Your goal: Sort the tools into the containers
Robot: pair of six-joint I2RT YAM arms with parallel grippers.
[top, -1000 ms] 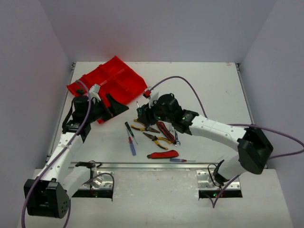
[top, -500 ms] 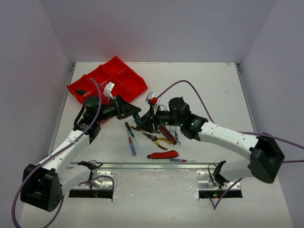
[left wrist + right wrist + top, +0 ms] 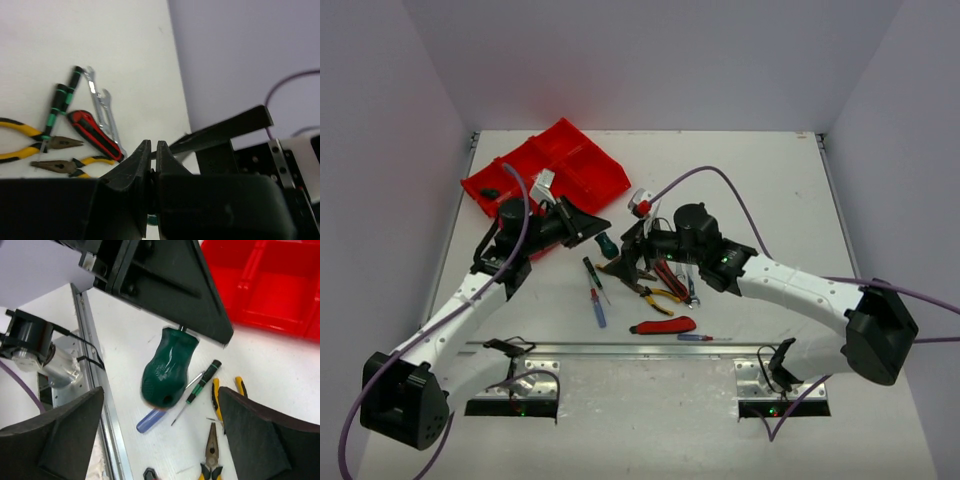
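- Left hand (image 3: 152, 146): clenching. Its black fingers are pressing together on the thin metal shaft of a stubby green-handled screwdriver (image 3: 167, 371). The handle is hanging tilted just beyond the fingertips, clear of the counter (image 3: 760, 190).
- Right hand (image 3: 631, 256): released. Its fingers are standing wide apart on either side of the green handle and are not touching it.
- Red tray (image 3: 552, 165): lying on the counter just behind the left hand, on the side away from the right hand.
- Loose tools, lying on the counter beneath and just ahead of the right hand:
  - two yellow-handled pliers (image 3: 65, 164)
  - three slim green-black screwdrivers (image 3: 62, 100)
  - two silver wrenches (image 3: 102, 107)
  - a red-black utility knife (image 3: 95, 131) lying beside the wrenches
  - a blue-handled screwdriver (image 3: 150, 421) showing partly under the green handle
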